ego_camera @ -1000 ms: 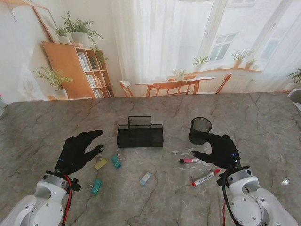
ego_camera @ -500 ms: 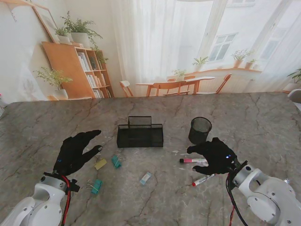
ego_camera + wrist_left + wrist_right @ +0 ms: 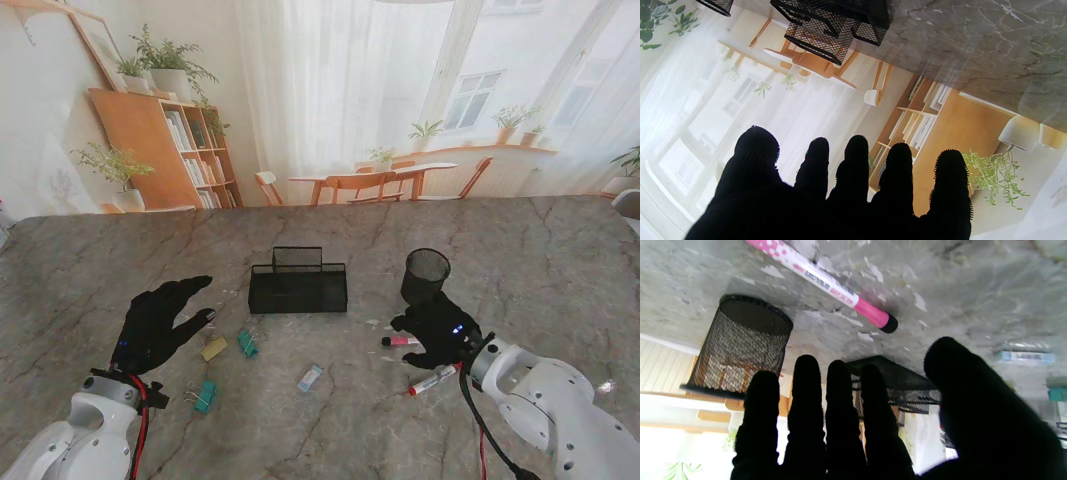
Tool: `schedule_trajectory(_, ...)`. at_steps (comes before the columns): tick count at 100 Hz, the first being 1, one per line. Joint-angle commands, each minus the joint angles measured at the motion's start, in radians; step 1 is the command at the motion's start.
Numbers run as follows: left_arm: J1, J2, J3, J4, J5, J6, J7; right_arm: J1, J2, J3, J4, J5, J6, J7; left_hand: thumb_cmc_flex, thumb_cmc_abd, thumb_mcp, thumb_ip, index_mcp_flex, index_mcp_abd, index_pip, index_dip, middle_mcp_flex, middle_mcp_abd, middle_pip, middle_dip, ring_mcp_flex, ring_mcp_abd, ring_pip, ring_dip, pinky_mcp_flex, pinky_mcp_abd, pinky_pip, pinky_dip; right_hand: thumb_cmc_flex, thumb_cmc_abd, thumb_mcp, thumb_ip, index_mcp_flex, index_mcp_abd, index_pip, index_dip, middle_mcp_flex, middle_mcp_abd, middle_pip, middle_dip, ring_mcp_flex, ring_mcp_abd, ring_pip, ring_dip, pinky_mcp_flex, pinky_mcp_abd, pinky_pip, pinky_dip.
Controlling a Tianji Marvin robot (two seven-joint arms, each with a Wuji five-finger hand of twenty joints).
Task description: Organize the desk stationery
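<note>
Nearest to me on the marble worktop (image 3: 330,440), a teal binder clip (image 3: 205,395) lay just beside the left wrist, and a red-capped marker (image 3: 434,379) lay tilted just beside the right wrist. A little farther out, a pale blue eraser (image 3: 310,378) sat alone between the two arms.

The left hand (image 3: 156,326) hovered palm down over the worktop's left part. Its fingers (image 3: 856,156) were spread apart and held nothing. Just to the right of its thumb lay a yellow clip (image 3: 213,348) and a second teal clip (image 3: 247,344), close together but apart.

The right hand (image 3: 436,329) reached over a pink marker (image 3: 826,281), whose dark-tipped pink end showed at the hand's left side in the stand view. From the right wrist view the fingers (image 3: 806,386) were straight and side by side, thumb held off, with the marker lying free on the worktop beyond them. Nothing was in their grasp. Small white scraps were scattered around that marker.

Farther from me, a black mesh desk tray (image 3: 298,286) stood near the middle, with a taller compartment at its back. To its right, well apart, a round black mesh pen cup (image 3: 426,275) stood upright, just beyond the right hand's fingertips.
</note>
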Motion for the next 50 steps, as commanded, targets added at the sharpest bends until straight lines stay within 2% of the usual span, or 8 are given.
schedule_trajectory(1,0.006,-0.004,0.001,-0.004,-0.003,-0.004,0.002,0.024,0.0,-0.013,0.026,0.01,0.015,0.032,0.014,0.066,-0.001,-0.084,0.016,0.003,0.004,0.008,0.008,0.006,0.002,0.016,0.009,-0.012,0.006,0.009,-0.008,0.008,0.017,0.024,0.019,0.014,-0.019,-0.021,-0.003,0.024,0.014,0.035,-0.029,0.029,0.041,0.033,-0.028,0.028,0.03,0.016,-0.021,0.035,0.035,0.003)
schedule_trajectory(25,0.005,-0.004,0.001,-0.003,-0.006,-0.001,-0.002,0.111,0.005,-0.096,0.113,0.025,0.074,0.071,0.016,0.066,-0.001,-0.084,0.015,0.003,0.004,0.008,0.007,0.007,0.002,0.017,0.009,-0.01,0.006,0.009,-0.009,0.009,0.017,0.023,0.038,0.006,-0.007,-0.009,-0.007,0.036,0.021,0.051,-0.049,0.041,0.038,0.04,-0.036,0.033,0.052,0.024,-0.026,0.04,0.043,0.007)
schedule_trajectory(50,0.002,-0.003,0.002,-0.002,-0.002,0.001,-0.004,0.186,0.01,-0.167,0.2,0.06,0.081,0.093,0.016,0.066,-0.002,-0.085,0.016,0.004,0.004,0.008,0.007,0.006,0.002,0.017,0.008,-0.011,0.006,0.009,-0.01,0.009,0.019,0.023,0.038,-0.004,0.013,-0.007,0.009,0.038,0.036,0.067,-0.033,0.038,0.049,0.041,-0.02,0.026,0.075,0.029,-0.01,0.036,0.05,0.011)
